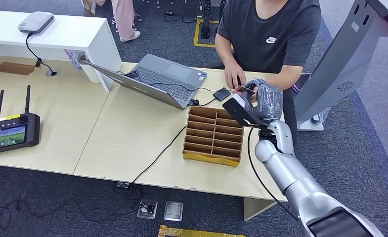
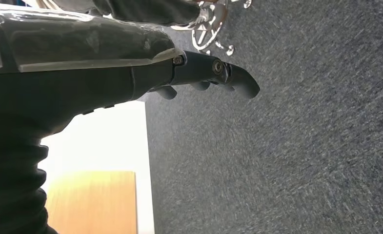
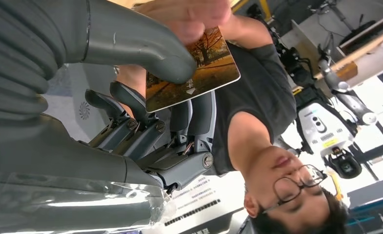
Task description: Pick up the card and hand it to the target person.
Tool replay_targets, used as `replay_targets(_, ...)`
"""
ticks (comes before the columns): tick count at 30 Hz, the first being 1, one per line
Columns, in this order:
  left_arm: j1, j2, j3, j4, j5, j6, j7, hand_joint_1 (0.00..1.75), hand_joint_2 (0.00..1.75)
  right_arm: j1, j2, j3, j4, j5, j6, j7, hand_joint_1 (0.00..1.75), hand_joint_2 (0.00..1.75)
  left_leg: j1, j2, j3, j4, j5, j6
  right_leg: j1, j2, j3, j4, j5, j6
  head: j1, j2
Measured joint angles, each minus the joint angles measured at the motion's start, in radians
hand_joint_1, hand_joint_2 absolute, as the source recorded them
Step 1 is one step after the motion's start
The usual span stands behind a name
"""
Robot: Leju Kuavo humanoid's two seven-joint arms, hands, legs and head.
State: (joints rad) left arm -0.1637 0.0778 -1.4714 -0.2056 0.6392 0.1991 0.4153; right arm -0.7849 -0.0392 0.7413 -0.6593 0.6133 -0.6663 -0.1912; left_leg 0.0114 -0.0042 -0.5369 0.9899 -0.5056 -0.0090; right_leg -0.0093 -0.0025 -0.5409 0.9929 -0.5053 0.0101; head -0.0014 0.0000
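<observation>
**Card held out to a seated person**

A person in a dark grey T-shirt [image 1: 276, 34] sat behind the pale wooden table [image 1: 127, 133]. Beside a brown slotted cardboard organiser [image 1: 213, 136], the robot's right hand [image 1: 261, 101] pinched a thin autumn-tree picture card [image 3: 194, 73], which the person's hand [image 3: 189, 17] touched. The left hand [image 2: 199, 73] hung over carpet, its fingers loosely apart, holding nothing.

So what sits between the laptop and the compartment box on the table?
In the head view, a small black device on a cable lies between the laptop and the compartment box; otherwise bare table.
</observation>
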Motion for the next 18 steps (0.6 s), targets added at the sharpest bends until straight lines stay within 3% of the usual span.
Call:
replay_targets(2, 0.0, 0.0, 0.0, 0.0, 0.002, 0.0, 0.0, 0.0, 1.75, -0.008, 0.008, 0.0, 0.033, 0.001, -0.003, -0.002, 1.13, 1.75, 0.0, 0.0, 0.0, 0.0, 0.0, 0.0, 0.0, 0.0, 0.0, 0.0, 0.0, 0.0, 0.0, 0.0)
replay_targets(4, 0.0, 0.0, 0.0, 0.0, 0.005, 0.001, 0.0, 0.0, 1.75, -0.013, 0.016, 0.0, 0.058, 0.002, -0.01, -0.01, 0.4, 1.75, 0.0, 0.0, 0.0, 0.0, 0.0, 0.0, 0.0, 0.0, 0.0, 0.0, 0.0, 0.0, 0.0, 0.0)
replay_targets(6, 0.0, 0.0, 0.0, 0.0, 0.009, 0.001, 0.0, 0.0, 1.75, -0.014, 0.023, -0.004, 0.074, 0.012, -0.017, -0.028, 0.0, 1.75, 0.0, 0.0, 0.0, 0.0, 0.0, 0.0, 0.0, 0.0, 0.0, 0.0, 0.0, 0.0, 0.0, 0.0)
replay_targets(13, 0.001, 0.0, 0.0, 0.0, 0.023, 0.001, 0.002, 0.0, 1.75, 0.018, 0.056, -0.09, 0.052, 0.1, -0.026, -0.126, 0.0, 1.75, 0.0, 0.0, 0.0, 0.0, 0.0, 0.0, 0.0, 0.0, 0.0, 0.0, 0.0, 0.0, 0.0, 0.0)
replay_targets(18, 0.001, 0.0, 0.001, 0.0, 0.032, 0.001, 0.007, 0.0, 1.75, 0.081, 0.07, -0.13, -0.05, 0.043, -0.028, -0.137, 0.05, 1.75, 0.0, 0.0, 0.0, 0.0, 0.0, 0.0, 0.0, 0.0, 0.0, 0.0, 0.0, 0.0, 0.0, 0.0)
